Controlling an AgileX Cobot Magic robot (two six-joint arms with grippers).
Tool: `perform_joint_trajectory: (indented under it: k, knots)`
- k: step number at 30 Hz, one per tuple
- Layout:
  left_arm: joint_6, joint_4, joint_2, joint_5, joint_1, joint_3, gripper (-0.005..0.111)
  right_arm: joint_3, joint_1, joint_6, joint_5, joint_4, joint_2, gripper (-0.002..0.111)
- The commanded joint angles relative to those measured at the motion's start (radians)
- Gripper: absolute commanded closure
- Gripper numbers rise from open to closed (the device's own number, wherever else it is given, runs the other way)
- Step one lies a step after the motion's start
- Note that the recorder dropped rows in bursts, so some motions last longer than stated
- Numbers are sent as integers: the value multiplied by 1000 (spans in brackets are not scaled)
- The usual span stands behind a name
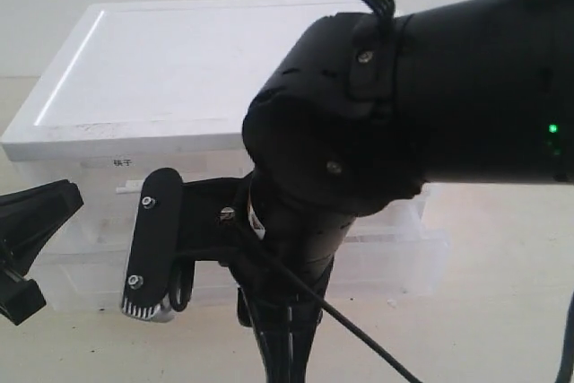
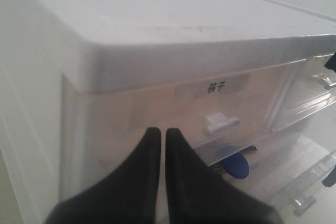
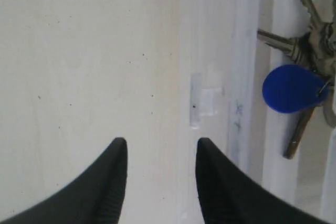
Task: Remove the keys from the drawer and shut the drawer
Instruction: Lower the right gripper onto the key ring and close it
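Evidently, the silver keys with blue teardrop plastic fob (image 3: 296, 90) lie inside the pulled-out translucent plastic bottom drawer (image 1: 395, 262), toward the far edge of the table (image 1: 502, 311). The right gripper (image 3: 160, 142) hovers above, fingers apart and empty; the left gripper (image 2: 159, 129) is pinched together.

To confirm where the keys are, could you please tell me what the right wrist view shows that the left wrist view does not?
Right wrist only: the silver keys fanned out, and the open right gripper. Left wrist only: the cabinet's white top, a labelled drawer and the shut left gripper. Both: the blue fob.
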Motion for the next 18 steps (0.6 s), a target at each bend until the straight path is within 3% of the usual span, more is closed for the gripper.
perform_joint_trajectory:
  k: [1, 5, 9, 18]
  knots:
    - [-4, 8, 7, -23, 0, -5, 102, 0, 97, 7, -53, -100, -75, 70]
    - [-4, 8, 7, -3, 0, -5, 102, 0, 117, 210, -58, -253, -104, 70]
    - [-4, 16, 7, 4, 0, -5, 102, 0, 68, 215, 9, -255, -68, 70]
    - [-4, 16, 7, -4, 0, -5, 102, 0, 38, 202, -56, -245, 24, 70]
